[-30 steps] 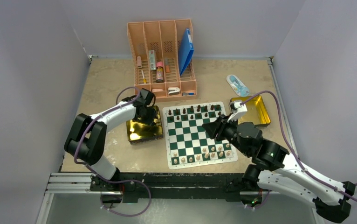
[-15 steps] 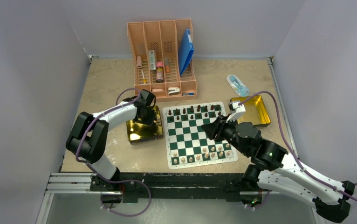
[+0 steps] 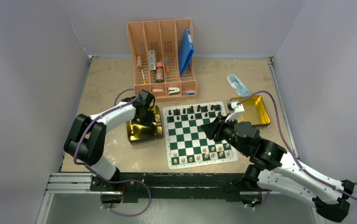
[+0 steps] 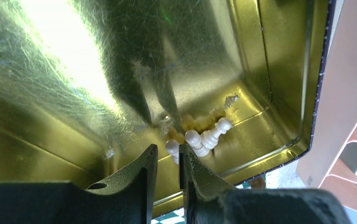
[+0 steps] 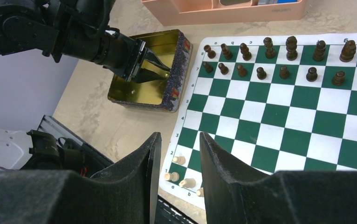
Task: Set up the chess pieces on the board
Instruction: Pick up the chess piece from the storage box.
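Observation:
The green-and-white board (image 3: pixel 193 133) lies mid-table and also shows in the right wrist view (image 5: pixel 307 116). Dark pieces (image 3: pixel 197 111) fill its far two rows (image 5: pixel 284 51). Pale pieces (image 3: pixel 209 153) stand in its near rows (image 5: pixel 176 176). My left gripper (image 3: pixel 145 116) reaches into the left gold tin (image 3: pixel 141 133). In the left wrist view its jaws (image 4: pixel 168 148) stand narrowly apart around a pale pawn (image 4: pixel 172 147), with a gap on the left side. Two more pale pieces (image 4: pixel 209 137) lie beside it in the tin's corner. My right gripper (image 3: pixel 209 127) hovers open and empty over the board (image 5: pixel 179 137).
A second gold tin (image 3: pixel 256 109) sits right of the board. A pink organiser (image 3: pixel 165 56) with pens, bottles and a blue folder stands behind the board. A blue-and-white item (image 3: pixel 237 85) lies at the back right. Grey walls enclose the table.
My right gripper has stayed almost still over the board. My left gripper has stayed in the gold tin with barely any shift.

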`<action>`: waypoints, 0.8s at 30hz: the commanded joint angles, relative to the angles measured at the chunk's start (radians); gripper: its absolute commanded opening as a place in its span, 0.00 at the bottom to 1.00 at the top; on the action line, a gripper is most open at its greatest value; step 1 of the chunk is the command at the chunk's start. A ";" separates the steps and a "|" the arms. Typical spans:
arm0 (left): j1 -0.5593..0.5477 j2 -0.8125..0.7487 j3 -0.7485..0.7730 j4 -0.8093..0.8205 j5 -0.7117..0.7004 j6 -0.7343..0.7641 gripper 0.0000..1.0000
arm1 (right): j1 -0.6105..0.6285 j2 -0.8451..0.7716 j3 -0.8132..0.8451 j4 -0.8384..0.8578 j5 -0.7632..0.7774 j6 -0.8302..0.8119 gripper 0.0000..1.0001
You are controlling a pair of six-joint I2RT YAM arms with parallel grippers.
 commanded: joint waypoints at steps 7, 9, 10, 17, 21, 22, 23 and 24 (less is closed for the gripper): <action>0.005 -0.043 0.015 -0.019 0.099 -0.032 0.24 | 0.003 0.001 0.003 0.040 -0.012 -0.018 0.38; 0.005 -0.036 0.012 -0.012 0.103 -0.040 0.24 | 0.004 0.001 0.004 0.038 -0.012 -0.019 0.38; 0.006 -0.031 0.008 -0.005 0.107 -0.041 0.24 | 0.003 0.001 0.004 0.037 -0.015 -0.017 0.38; 0.006 0.008 0.010 -0.019 0.130 -0.063 0.25 | 0.005 -0.003 0.006 0.034 -0.016 -0.015 0.38; 0.005 0.029 0.015 -0.032 0.131 -0.082 0.25 | 0.007 -0.010 0.006 0.032 -0.018 -0.013 0.38; 0.005 0.033 0.016 -0.038 0.126 -0.088 0.25 | 0.007 -0.013 0.006 0.032 -0.017 -0.012 0.38; 0.005 0.039 0.016 -0.043 0.122 -0.099 0.25 | 0.008 -0.016 0.007 0.031 -0.017 -0.011 0.38; 0.005 0.041 0.015 -0.044 0.118 -0.106 0.25 | 0.008 -0.019 0.005 0.032 -0.016 -0.009 0.38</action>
